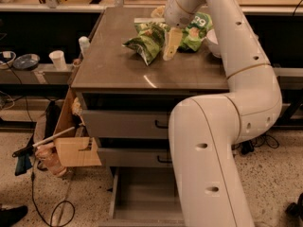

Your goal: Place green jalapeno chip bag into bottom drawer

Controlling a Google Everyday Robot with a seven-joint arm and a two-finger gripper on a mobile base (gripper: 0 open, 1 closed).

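Nearest, the bottom drawer (142, 193) sits pulled out at floor level, partly hidden by the robot's bulky white arm (208, 164). The arm bends up and over the worktop (118, 70), its hand (169, 51) pointing down at the right edge of the green jalapeno chip bag (147, 44); it grips nothing yet. The glossy bag might slip, or drag along the brighter green bag (196, 30) just to the right.

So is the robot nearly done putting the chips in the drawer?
Not yet. Done: the bottom drawer is already pulled open. In hand: the gripper is down beside the green jalapeno chip bag, which lies on the cabinet top. Left: lifting the bag, carrying it down and dropping it into the drawer.
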